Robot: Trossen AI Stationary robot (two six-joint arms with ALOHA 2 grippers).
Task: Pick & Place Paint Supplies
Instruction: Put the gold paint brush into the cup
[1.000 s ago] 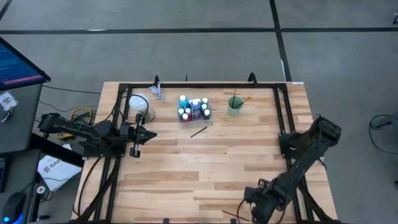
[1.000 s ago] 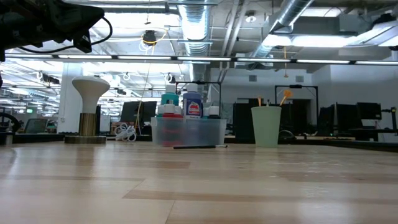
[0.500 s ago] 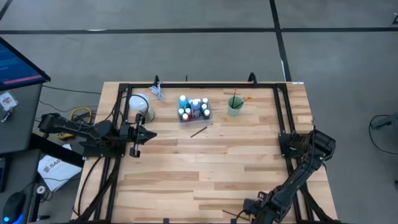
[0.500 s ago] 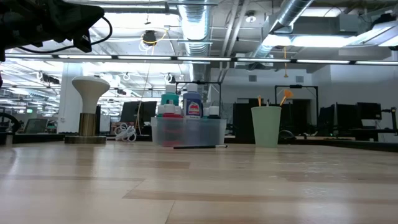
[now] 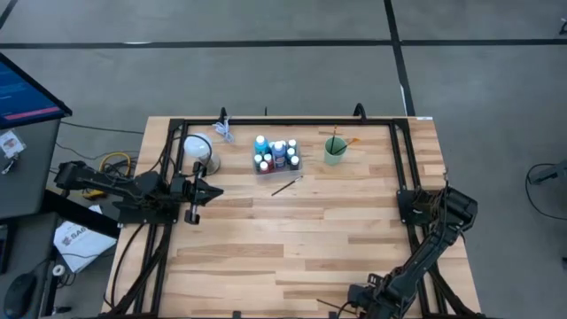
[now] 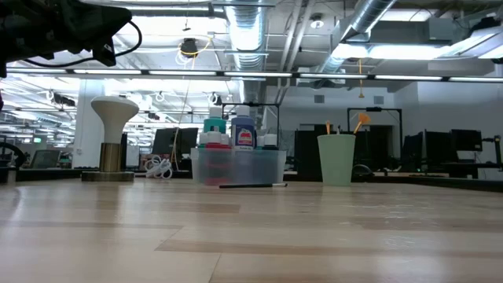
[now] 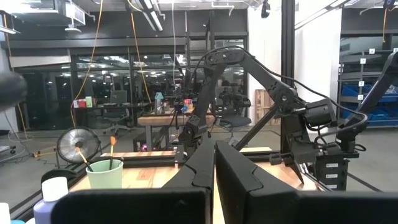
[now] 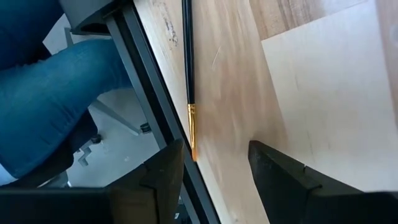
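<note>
Near the table's front edge lies a thin brush (image 8: 187, 68) with a black handle and a gold ferrule; it also shows in the high view (image 5: 330, 307). My right gripper (image 8: 211, 180) points down over its tip end, open, with the brush tip just beside one finger. Several white-capped paint bottles (image 5: 276, 153) stand in a clear tray (image 5: 297, 165) at the far middle. Another dark brush (image 5: 286, 186) lies on the wood before the tray. A green cup (image 5: 335, 151) holds brushes. My left gripper (image 5: 215, 189) waits shut at the left, above the table.
A white mushroom-shaped lamp (image 5: 197, 146) stands left of the tray. A black frame rail (image 8: 149, 106) runs along the table's near edge close to the brush. A person's leg in blue jeans (image 8: 50, 93) is just beyond that edge. Bare wood lies across the middle (image 5: 292, 239).
My right gripper has come down and moved toward the table's near edge, its arm folding lower over the right side. The brushes, tray and cup have stayed where they were.
</note>
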